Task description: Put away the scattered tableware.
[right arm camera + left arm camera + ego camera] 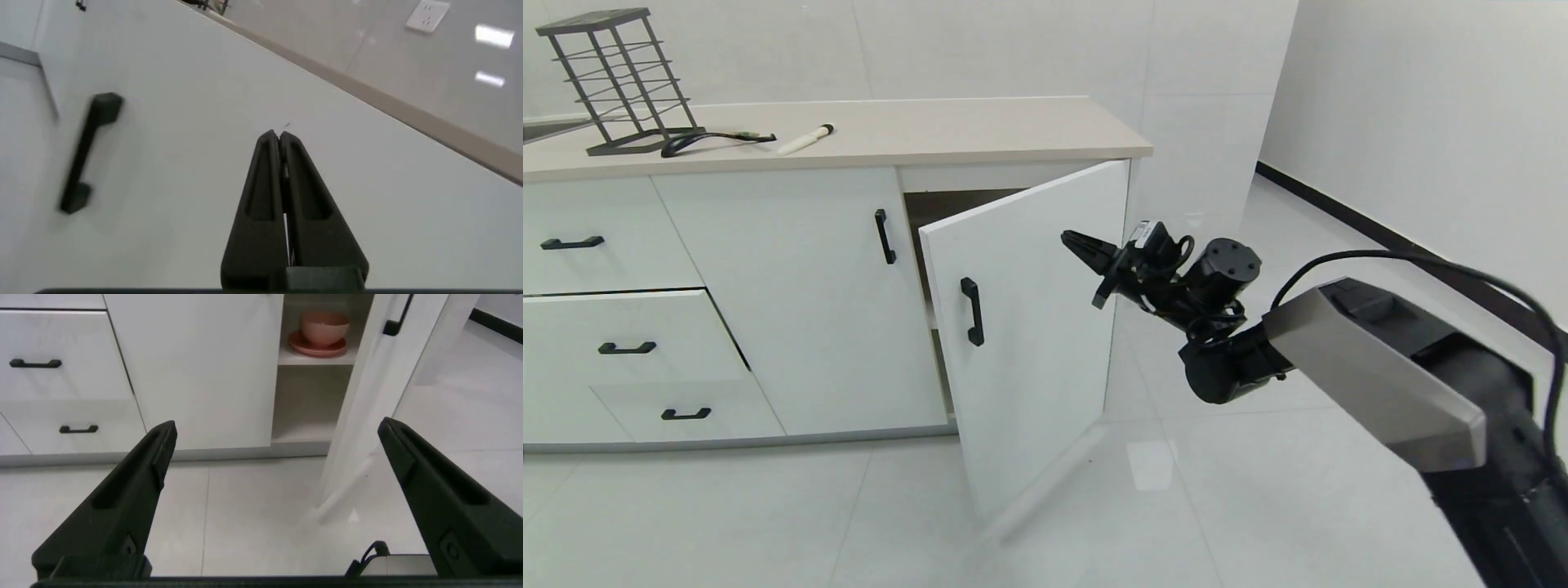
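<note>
My right gripper (1072, 240) is shut with nothing in it, its tip close to the outer face of the half-open white cabinet door (1029, 327), to the right of the black door handle (970, 311). In the right wrist view the shut gripper (279, 143) points at the door panel (188, 106), with the handle (88, 151) off to one side. My left gripper (274, 441) is open and empty, well above the floor, facing the open cabinet. A pink bowl (324, 327) on a pink plate (317, 348) sits on the cabinet shelf. On the counter lie a black utensil (707, 140) and a white utensil (805, 139).
A black wire rack (617, 77) stands at the counter's (980, 122) back left. Drawers with black handles (627, 348) fill the cabinet's left side; one drawer stands slightly out. White tiled floor (768, 523) spreads in front; a wall runs along the right.
</note>
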Tool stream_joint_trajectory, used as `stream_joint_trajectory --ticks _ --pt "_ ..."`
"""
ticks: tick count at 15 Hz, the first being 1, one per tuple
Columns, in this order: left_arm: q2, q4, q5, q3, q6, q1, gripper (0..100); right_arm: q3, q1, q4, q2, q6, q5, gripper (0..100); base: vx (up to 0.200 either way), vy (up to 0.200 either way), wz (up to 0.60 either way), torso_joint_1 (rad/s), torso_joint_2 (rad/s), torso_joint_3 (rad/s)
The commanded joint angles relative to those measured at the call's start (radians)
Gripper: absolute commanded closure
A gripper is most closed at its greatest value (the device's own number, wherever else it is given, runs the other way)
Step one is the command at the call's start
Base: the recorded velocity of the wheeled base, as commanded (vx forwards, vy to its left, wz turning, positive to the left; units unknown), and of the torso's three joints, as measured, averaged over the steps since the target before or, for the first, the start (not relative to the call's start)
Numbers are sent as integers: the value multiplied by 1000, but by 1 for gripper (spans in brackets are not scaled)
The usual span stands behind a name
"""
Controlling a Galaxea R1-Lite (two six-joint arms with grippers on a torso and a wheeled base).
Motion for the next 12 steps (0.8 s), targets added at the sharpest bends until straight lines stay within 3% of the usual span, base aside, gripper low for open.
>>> stream_joint_trajectory --ticks 1,3,5,7,10,11,12 --pt "0 0 0 0 0 0 0 465 24 -27 -386 20 -4 100 0 200 0 2 7 -2" --pt "0 0 0 0 0 0 0 862 18 -36 -602 16 -4 100 0 200 0 0 2 2" --pt "0 0 0 0 0 0 0 1071 7 -33 -790 22 -7 100 0 200 0 7 10 0" --pt "0 0 0 0 0 0 0 1287 -77 -30 -898 14 -7 100 0 200 0 0 2 5" --pt "0 0 0 0 -2 0 0 1412 -132 -29 -1096 20 -7 100 0 200 0 4 2 4" --pt "0 0 0 0 -2 1 0 1481 -163 -23 -1262 26 -8 100 0 0 0 0 0 0" --pt "0 0 0 0 -2 1 0 1505 -244 -12 -1391 31 -10 100 0 0 0 0 0 0"
